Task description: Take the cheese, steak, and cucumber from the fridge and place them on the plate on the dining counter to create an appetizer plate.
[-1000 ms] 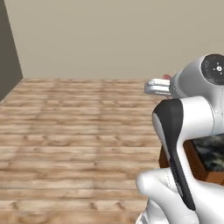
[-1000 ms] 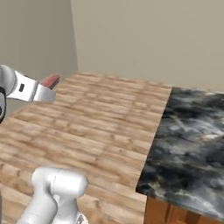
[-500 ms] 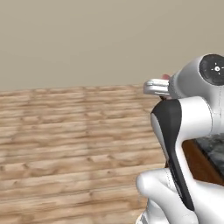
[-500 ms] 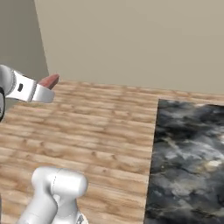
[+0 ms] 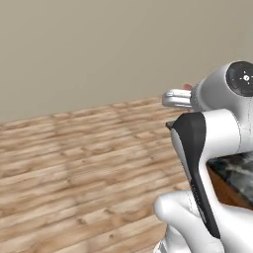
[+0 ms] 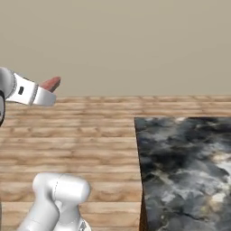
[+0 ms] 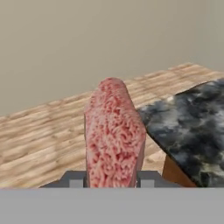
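One item, the steak (image 7: 114, 135), sits clamped in the gripper (image 7: 111, 178) as base has swung, dining counter (image 6: 185, 167) corner now nearer; plate approach underway.

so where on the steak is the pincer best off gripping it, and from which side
As it is gripped now: the pincer clamps the steak by its two narrow side edges, near one end, coming in along its length. The slab lies flat between the fingers, with its broad face toward the hand camera.
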